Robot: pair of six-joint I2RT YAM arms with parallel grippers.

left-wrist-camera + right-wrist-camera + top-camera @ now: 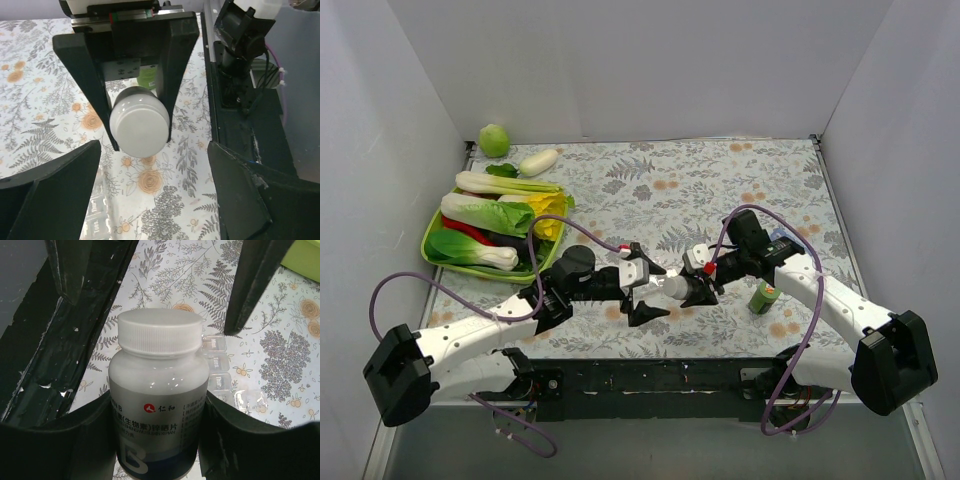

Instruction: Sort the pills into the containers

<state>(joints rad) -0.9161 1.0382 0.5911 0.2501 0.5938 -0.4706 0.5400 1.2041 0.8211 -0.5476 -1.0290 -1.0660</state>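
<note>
My right gripper (157, 432) is shut on a white pill bottle (157, 405) with a white screw cap and holds it above the table; in the top view the bottle (672, 287) lies sideways, cap toward the left arm. My left gripper (155, 192) is open, its jaws wide apart, facing the cap (140, 126) and a little short of it. The clear pill-box strip (216, 365), lettered with weekdays, lies on the cloth under and beside the bottle; one end shows in the left wrist view (96, 210). No loose pills show.
A small green bottle (763, 296) stands right of the grippers. A green tray (432, 232) of vegetables sits at the left, with a green fruit (494, 139) and a white vegetable (538, 162) behind it. White walls surround the floral cloth.
</note>
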